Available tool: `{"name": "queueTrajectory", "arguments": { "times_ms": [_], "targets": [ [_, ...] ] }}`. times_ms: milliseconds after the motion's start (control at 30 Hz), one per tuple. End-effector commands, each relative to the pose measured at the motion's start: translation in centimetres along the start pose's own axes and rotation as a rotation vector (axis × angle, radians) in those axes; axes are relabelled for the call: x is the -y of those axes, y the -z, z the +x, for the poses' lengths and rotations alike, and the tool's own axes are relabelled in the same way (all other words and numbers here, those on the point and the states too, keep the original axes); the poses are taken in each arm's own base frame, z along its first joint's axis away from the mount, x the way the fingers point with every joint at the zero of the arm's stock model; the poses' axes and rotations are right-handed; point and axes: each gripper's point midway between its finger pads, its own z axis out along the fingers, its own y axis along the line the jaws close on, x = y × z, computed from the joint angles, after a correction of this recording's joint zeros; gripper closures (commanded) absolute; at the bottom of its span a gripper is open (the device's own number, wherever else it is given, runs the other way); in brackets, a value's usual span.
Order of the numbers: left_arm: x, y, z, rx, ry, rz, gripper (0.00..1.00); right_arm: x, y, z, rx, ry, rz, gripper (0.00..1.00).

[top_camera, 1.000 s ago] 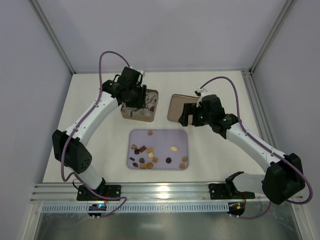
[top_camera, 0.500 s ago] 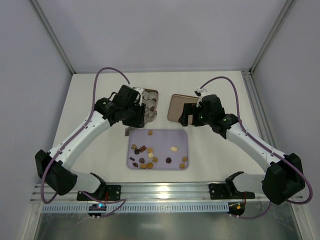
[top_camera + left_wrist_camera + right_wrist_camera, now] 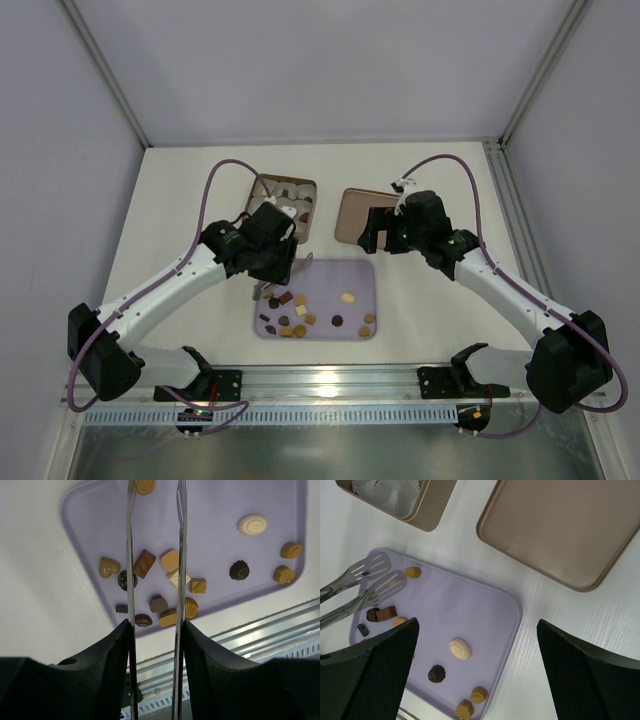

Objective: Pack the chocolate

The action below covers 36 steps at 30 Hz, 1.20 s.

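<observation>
— Where's the left arm?

— It is stretched from its base towards 1 o'clock, wrist tipped down over the 10 o'clock edge of the purple tray [image 3: 360,275]. The left pincer [image 3: 272,258] is clamped on a pair of metal tongs [image 3: 129,555], whose blades stand apart above the tray's 11 o'clock corner, beside a round caramel piece.

— And the chocolate?

— The chocolate [image 3: 295,310] lies loose in the tray: most pieces are bunched towards 7 o'clock, with a cream oval, a dark round one and two caramel ones out towards 4 o'clock.

— The right arm?

— It reaches from its base towards 11 o'clock, elbow bent. The right pincer [image 3: 385,232] hangs at the 4 o'clock corner of the flat brown lid [image 3: 352,212], fingers spread wide and gripping nothing.

— What else is on the counter [image 3: 180,200]?

— A brown tin [image 3: 290,195] with pale cups sits at 11 o'clock from the tray, just apart from the lid.
</observation>
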Motion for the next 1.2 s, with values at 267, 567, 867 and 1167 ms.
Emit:
{"name": "queueTrajectory", "arguments": {
  "times_ms": [267,567,867,1167],
  "targets": [
    [-1.0,-1.8,-0.6,0.028,0.009,-0.072,0.55,-0.6,0.8,-1.4,0.061,0.007,-0.016,0.0],
    [-0.7,-3.1,-0.7,0.008,-0.007,-0.068,0.56,-0.5,0.9,-1.6,0.064,0.007,-0.012,0.0],
    [-0.6,-3.8,-0.2,-0.016,-0.015,-0.062,0.57,-0.5,0.8,-1.4,0.062,0.005,-0.01,0.0],
    [-0.4,-4.2,0.3,-0.035,-0.023,-0.05,0.62,-0.4,0.6,-1.2,0.058,0.002,-0.012,0.0]
  ]
}}
